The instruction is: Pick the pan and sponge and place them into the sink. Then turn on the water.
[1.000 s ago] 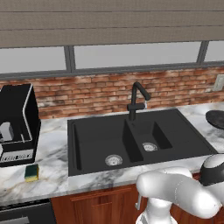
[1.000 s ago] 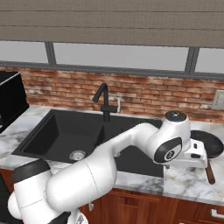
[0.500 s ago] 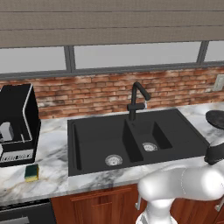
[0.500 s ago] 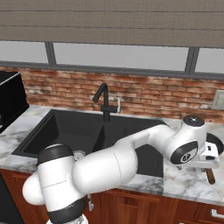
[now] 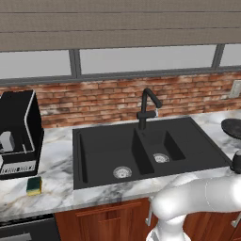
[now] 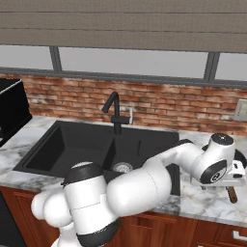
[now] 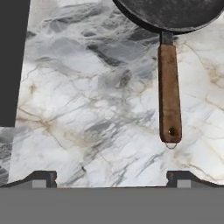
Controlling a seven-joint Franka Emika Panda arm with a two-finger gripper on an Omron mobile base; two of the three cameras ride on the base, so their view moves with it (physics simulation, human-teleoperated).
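The pan (image 7: 175,13) lies on the marble counter (image 7: 96,109) ahead of the gripper (image 7: 111,177), its brown wooden handle (image 7: 169,94) running back toward the right fingertip. The fingertips (image 7: 41,178) stand wide apart, holding nothing, above bare marble. The sink (image 5: 141,148) edge is off to the gripper's left. The sponge (image 5: 34,185) sits far beyond the sink, near the black appliance (image 5: 16,134).

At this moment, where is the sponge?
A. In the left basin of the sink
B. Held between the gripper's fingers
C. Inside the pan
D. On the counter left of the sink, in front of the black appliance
D: in the left base view the sponge lies on the marble counter, left of the sink and just in front of the black appliance.
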